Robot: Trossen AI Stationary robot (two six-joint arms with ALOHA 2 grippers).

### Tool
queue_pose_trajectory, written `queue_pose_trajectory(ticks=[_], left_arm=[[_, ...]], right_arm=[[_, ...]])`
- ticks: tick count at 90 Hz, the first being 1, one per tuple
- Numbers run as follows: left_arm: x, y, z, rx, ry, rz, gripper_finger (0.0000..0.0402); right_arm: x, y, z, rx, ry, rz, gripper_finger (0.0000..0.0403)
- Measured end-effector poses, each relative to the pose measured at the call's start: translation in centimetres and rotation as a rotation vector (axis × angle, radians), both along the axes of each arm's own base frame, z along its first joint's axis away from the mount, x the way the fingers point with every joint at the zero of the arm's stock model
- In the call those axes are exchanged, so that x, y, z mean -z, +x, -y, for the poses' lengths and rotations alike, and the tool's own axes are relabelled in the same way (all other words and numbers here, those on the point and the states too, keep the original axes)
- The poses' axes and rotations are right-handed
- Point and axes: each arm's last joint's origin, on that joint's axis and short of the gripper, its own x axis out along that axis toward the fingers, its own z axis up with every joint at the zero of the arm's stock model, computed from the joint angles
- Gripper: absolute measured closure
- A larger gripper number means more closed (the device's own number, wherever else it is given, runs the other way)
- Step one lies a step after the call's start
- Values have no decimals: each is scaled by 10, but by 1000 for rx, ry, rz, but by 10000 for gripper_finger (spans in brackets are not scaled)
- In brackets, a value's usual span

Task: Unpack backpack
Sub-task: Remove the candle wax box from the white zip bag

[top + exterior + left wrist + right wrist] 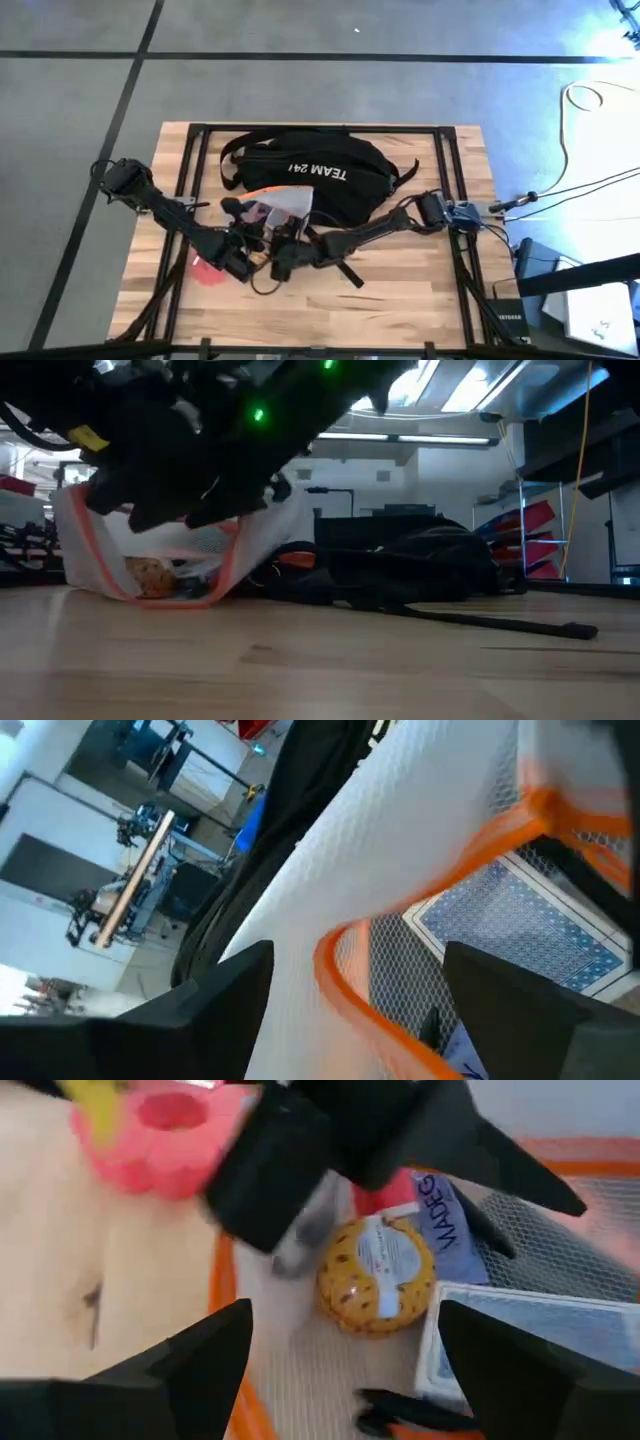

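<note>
A: What lies around the backpack [310,172]?

B: The backpack sits at the far middle of the table [420,290]. Just in front of it lies a mesh pouch [278,203] with orange trim, and a pink toy [205,268] rests nearer the front, left of the pouch. Both arms crowd over the pouch and hide much of it from above.

A: Do the other views add anything?

B: The low view shows the pouch raised at its mouth with a yellow ball [148,573] inside. The right wrist view shows that ball beside a blue packet [447,1228] and a patterned box [540,1335], none visible from above.

A: And the grippers?

B: The left gripper [355,985] has its 2 fingers spread wide, with the pouch's orange edge between them. The right gripper [345,1350] is also spread wide, hovering over the pouch's contents and gripping nothing.
</note>
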Motion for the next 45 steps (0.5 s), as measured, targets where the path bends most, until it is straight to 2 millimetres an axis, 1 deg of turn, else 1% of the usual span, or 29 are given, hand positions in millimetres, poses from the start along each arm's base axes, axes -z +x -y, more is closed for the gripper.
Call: queue_pose_trajectory(ticks=[13,24,34,45], left_arm=[[0,-1,2,4,-14,16,121],[0,-2,4,7,-30,24,121],[1,-2,5,4,-63,26,121],[1,-3,6,2,-81,30,121]], right_arm=[[13,10,10,-13,37,51,100],[15,14,13,-4,-32,94,100],[17,15,18,-27,-85,75,98],[14,19,26,-43,-80,104,76]])
